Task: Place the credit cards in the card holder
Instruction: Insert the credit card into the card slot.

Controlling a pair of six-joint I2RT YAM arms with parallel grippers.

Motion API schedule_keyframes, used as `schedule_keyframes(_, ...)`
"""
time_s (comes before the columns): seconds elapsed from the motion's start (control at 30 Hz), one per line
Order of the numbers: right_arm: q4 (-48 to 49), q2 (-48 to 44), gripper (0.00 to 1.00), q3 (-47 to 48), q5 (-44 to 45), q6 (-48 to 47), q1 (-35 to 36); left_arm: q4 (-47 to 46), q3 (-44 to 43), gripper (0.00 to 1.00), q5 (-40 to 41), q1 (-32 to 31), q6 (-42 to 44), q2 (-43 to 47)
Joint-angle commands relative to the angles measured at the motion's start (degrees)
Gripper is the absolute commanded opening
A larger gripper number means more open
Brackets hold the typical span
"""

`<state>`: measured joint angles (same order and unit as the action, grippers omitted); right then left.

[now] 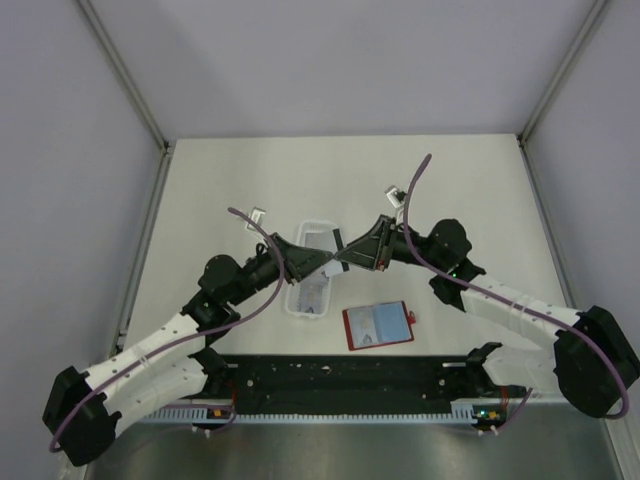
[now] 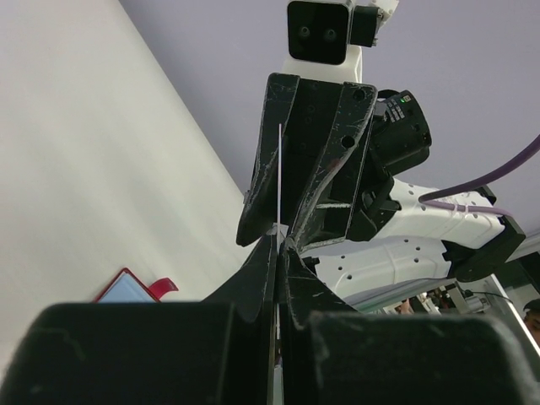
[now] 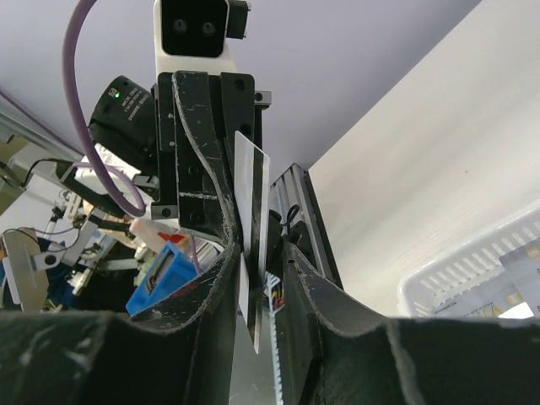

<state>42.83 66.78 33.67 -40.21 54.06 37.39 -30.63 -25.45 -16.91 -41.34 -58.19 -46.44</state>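
Note:
My two grippers meet tip to tip above the white tray point(image 1: 297, 302). A thin grey credit card point(image 2: 279, 169) stands edge-on, and my left gripper point(image 2: 282, 245) is shut on it. The same card point(image 3: 251, 198) reaches down between the fingers of my right gripper point(image 3: 261, 266), which stand apart, with a gap between the card and the right finger point(image 3: 316, 295). In the top view the grippers point(image 1: 326, 268) point(image 1: 346, 258) touch noses over the tray. The red card holder point(image 1: 378, 325) lies open and flat on the table near the front, its red edge and clasp tab point(image 2: 160, 287) showing low left.
More cards lie in the white slotted tray point(image 3: 472, 278) under the grippers. In front of the card holder runs the black rail point(image 1: 350, 385) at the table's near edge. Grey walls close in the left, right and back sides.

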Motion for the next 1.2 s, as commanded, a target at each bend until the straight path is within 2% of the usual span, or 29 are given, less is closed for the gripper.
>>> schedule_keyframes(0.0,0.3,-1.7,0.27,3.2,0.1,-2.4,0.5,-1.4,-2.0,0.0,-1.1,-0.1,1.1,0.6)
schedule_keyframes(0.17,0.4,-1.1,0.22,3.7,-0.3,-2.6,0.5,-1.3,-1.8,0.0,-1.4,-0.1,1.1,0.9)
schedule_keyframes(0.37,1.5,-0.7,0.01,3.3,-0.5,-2.4,0.5,-1.7,-1.7,0.0,-2.4,-0.1,1.0,0.4)
schedule_keyframes(0.53,-1.8,-2.3,0.0,3.7,-0.7,-4.6,0.6,-2.2,-1.5,0.0,-3.4,-0.1,1.3,0.2)
schedule_keyframes(0.57,-3.9,-2.9,0.0,3.9,-0.4,-5.6,0.5,-2.0,-1.3,0.06,-2.7,0.0,1.7,0.6)
schedule_keyframes(0.63,-10.7,-5.2,0.0,4.7,2.0,-8.6,0.5,0.5,-1.0,0.3,-1.1,0.1,3.0,2.4)
schedule_keyframes(0.7,-22.3,-8.2,0.0,5.9,7.8,-12.5,0.5,5.0,-1.6,0.51,0.8,0.1,6.0,4.4)
schedule_keyframes(0.73,-27.9,-9.6,0.0,6.7,12.3,-14.6,0.4,7.5,-2.1,0.59,2.0,0.0,7.4,5.4)
schedule_keyframes(0.8,-39.7,-12.5,0.0,7.8,21.5,-17.7,0.6,13.4,-3.1,0.68,4.2,0.1,10.5,6.9)
schedule_keyframes(0.9,-54.5,-16.1,0.0,8.2,33.1,-18.6,0.5,20.9,-5.8,0.66,5.5,0.1,15.2,5.7)
schedule_keyframes(1.0,-65.2,-18.9,0.0,6.9,42.1,-17.2,0.5,27.7,-9.1,0.56,4.2,-0.1,20.4,1.3)
schedule_keyframes(1.07,-69.9,-19.8,0.0,6.0,44.3,-16.8,0.6,30.4,-10.6,0.52,4.2,-1.1,23.1,-0.8)
schedule_keyframes(1.17,-74.1,-21.1,0.0,3.6,46.1,-15.7,0.5,33.7,-11.0,0.52,8.6,-4.4,26.5,-3.0)
